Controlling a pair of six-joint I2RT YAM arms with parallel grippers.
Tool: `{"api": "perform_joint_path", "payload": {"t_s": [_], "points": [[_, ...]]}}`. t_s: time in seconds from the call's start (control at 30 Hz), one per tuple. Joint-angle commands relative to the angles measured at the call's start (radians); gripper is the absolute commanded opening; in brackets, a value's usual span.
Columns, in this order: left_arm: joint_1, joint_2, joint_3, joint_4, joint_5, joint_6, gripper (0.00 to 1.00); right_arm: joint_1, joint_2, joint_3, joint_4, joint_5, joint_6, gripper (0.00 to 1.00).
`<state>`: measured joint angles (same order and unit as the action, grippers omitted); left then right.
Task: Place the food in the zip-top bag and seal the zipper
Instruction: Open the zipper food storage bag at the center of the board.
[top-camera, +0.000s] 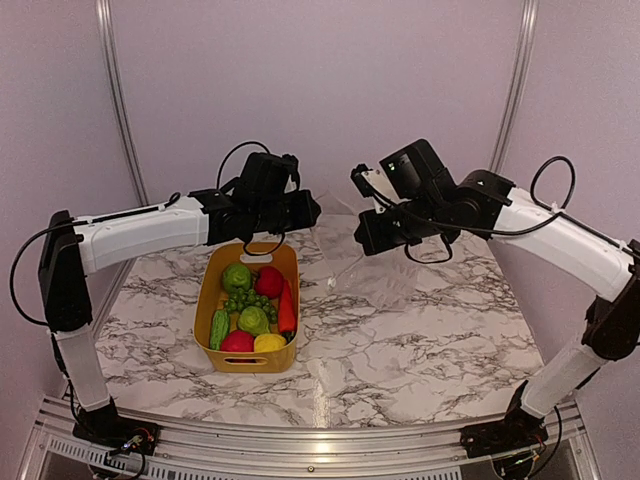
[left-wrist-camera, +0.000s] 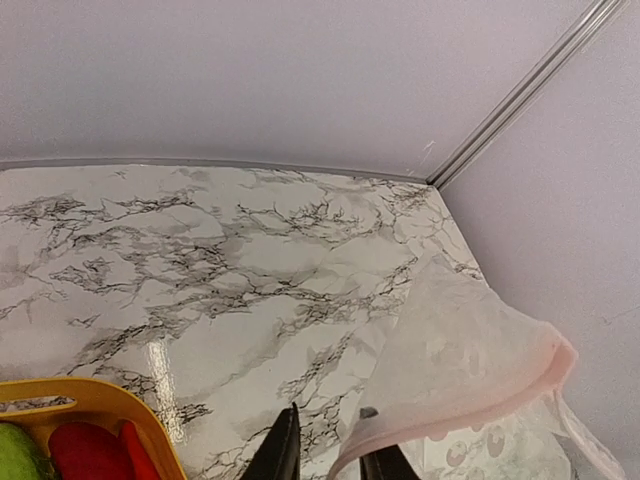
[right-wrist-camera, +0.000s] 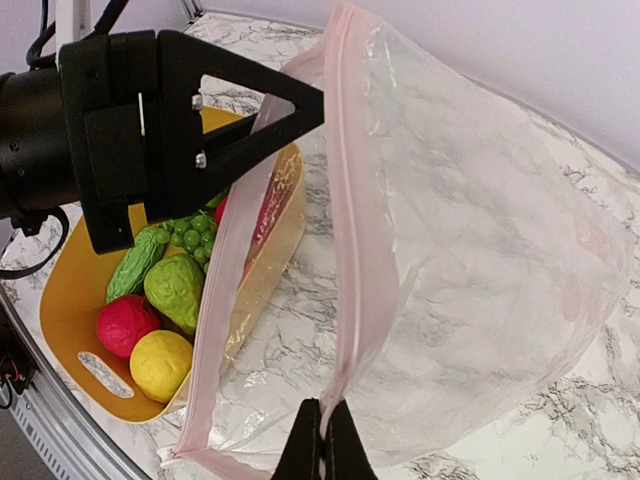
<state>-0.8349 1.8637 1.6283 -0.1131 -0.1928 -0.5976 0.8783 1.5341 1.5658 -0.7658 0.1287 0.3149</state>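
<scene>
Beside the yellow tub (top-camera: 246, 361), the right gripper (right-wrist-camera: 322, 415) clamped the zipper (right-wrist-camera: 345, 180) of the zip-top bag (right-wrist-camera: 480, 260), holding its mouth open for the food (right-wrist-camera: 172, 290). The left gripper (left-wrist-camera: 328, 430) straddled the opposite lip, perhaps to spread it, but I could not tell if it gripped.

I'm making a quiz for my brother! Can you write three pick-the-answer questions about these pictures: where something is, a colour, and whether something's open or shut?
1. Where is the food? A in the yellow tub; B on a plate; C in a blue bowl.
2. What colour is the zipper? A black; B pink; C green.
3. The mouth of the zip-top bag is: A zipped shut; B taped; C open.
Answers: A, all of it lies there; B, pale pink strip; C, its edges stand apart.
</scene>
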Motion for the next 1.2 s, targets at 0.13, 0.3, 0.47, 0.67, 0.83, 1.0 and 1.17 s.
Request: {"api": "perform_joint_path", "payload": {"t_s": [0.13,0.3,0.47,0.67,0.83,1.0,1.17], "points": [[-0.004,-0.028,-0.013,0.087,0.075,-0.052,0.1,-0.005,0.055,0.13,-0.037,0.05,0.009,0.07],[-0.013,-0.04,-0.012,0.104,0.055,-0.121,0.01,-0.009,0.155,0.225,-0.072,0.09,0.037,0.19],[-0.028,-0.069,-0.035,0.126,-0.018,-0.178,0.0,-0.015,0.195,0.263,-0.101,0.125,0.081,0.37],[-0.035,-0.078,-0.048,0.152,-0.017,-0.213,0.0,-0.021,0.209,0.241,-0.105,0.142,0.115,0.39],[-0.039,-0.069,-0.047,0.143,0.015,-0.223,0.0,-0.03,0.209,0.258,-0.113,0.277,0.101,0.37],[-0.051,-0.052,-0.049,0.127,0.035,-0.236,0.0,-0.062,0.214,0.255,-0.058,0.174,0.079,0.19],[-0.053,-0.046,-0.05,0.08,0.001,-0.236,0.0,-0.068,0.22,0.332,-0.119,0.213,0.057,0.0]]}}
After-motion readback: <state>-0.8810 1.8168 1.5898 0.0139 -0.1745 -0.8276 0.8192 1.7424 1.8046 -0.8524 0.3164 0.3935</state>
